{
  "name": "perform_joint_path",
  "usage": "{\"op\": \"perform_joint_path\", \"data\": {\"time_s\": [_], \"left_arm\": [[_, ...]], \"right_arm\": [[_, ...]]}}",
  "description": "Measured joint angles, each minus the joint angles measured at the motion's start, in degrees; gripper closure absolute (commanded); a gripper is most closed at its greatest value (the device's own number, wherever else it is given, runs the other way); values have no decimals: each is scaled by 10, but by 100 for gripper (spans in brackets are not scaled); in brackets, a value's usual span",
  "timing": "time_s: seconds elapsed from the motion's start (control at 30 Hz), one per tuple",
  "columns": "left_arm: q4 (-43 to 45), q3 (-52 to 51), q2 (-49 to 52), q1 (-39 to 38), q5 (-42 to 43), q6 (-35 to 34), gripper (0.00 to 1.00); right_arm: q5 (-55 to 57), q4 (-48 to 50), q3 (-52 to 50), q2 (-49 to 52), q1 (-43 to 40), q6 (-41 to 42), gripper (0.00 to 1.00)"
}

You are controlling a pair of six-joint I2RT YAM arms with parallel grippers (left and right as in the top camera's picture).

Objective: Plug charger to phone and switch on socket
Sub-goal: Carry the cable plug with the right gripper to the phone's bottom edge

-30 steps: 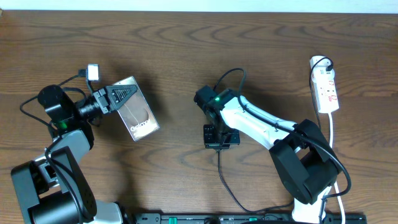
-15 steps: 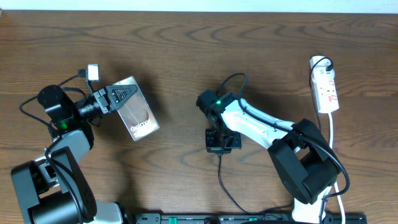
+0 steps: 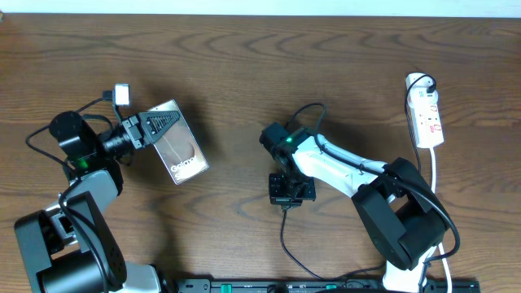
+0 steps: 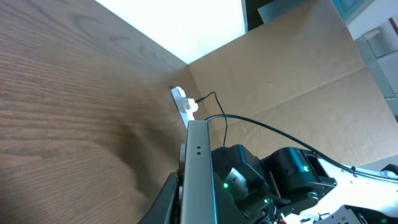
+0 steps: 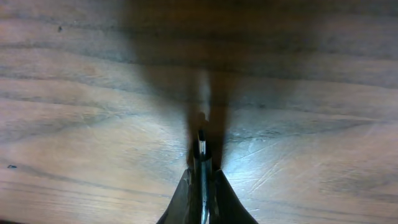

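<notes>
Table: dark brown wood-grain top with broad curving figure, filling the overhead view. Pale strip: runs along the table's far edge. Cardboard panel: plain brown, creased, rising from the table's edge in the left wrist view. Bright white area: lies beyond the table beside that panel. Fine pale scratches and a dark shadow mark the table's surface in the right wrist view.

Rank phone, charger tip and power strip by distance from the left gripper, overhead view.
1. Phone: left side, clamped in the left gripper.
2. Charger tip: centre, pinched in the right gripper.
3. Power strip: far right edge.
</notes>
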Motion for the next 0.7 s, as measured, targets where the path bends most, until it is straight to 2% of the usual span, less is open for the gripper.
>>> {"op": "perform_joint_path", "data": {"time_s": [0.13,0.3,0.53,0.7], "left_arm": [[0,0,0,0,0,0,92],[0,0,0,0,0,0,93],[0,0,0,0,0,0,92],[0,0,0,0,0,0,92]], "right_arm": [[-5,2,2,0,-2,-8,99],[-50,47,21,4,-8,-62,99],[-239,161,58,6,-21,-205,99],[-356,180,59,6,-21,-319,99]]}}
